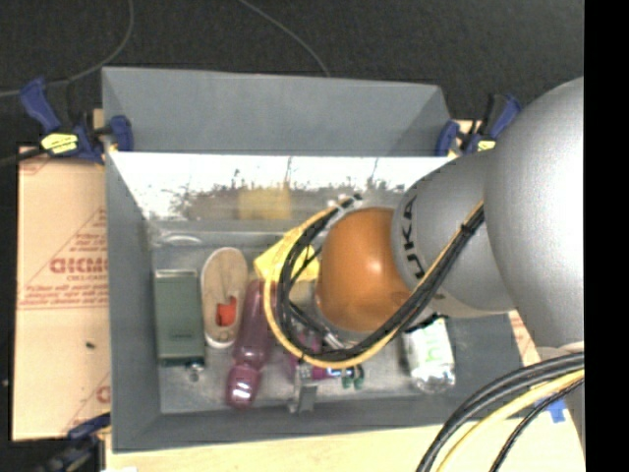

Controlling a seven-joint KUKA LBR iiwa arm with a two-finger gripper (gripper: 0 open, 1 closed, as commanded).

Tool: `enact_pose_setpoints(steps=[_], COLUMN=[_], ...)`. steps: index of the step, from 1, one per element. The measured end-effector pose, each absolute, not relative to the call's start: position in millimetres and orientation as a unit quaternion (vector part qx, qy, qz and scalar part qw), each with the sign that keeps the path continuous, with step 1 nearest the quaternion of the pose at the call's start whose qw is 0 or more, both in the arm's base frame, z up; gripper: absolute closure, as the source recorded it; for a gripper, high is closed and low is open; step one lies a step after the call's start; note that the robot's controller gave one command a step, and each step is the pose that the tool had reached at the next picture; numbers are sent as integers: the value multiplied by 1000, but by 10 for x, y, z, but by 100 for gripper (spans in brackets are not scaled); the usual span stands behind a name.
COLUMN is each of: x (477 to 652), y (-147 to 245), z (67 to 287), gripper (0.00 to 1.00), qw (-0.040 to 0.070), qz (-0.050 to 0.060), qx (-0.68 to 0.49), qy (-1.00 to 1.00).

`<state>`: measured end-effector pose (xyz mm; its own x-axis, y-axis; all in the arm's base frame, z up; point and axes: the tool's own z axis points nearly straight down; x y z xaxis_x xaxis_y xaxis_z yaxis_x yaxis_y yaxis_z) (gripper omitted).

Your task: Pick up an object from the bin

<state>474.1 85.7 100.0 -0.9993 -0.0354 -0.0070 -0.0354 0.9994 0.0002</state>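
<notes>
Purple bottle [246, 347] lies at eight o'clock in the bin [128, 313], beside the gripper [303, 396]. Nothing looks picked yet; its grip I cannot tell.

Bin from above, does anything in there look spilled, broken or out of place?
Nothing stands out. The dark green box, cream oval piece and purple bottle lie loose and whole on the bin floor; the arm hides the middle.

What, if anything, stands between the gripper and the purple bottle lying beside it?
Nothing visible does. The gripper sits low over the middle of the bin, close beside the purple bottle; the cream oval thing and green box lie beyond it.
</notes>
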Motion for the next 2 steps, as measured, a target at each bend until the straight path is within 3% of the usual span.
enact_pose_setpoints(steps=[1,2], x=[4874,4973], y=[385,194], z=[705,709], gripper=[0,100], qw=[3,6], qz=[-1,0], qx=[-49,-61], qy=[999,998])
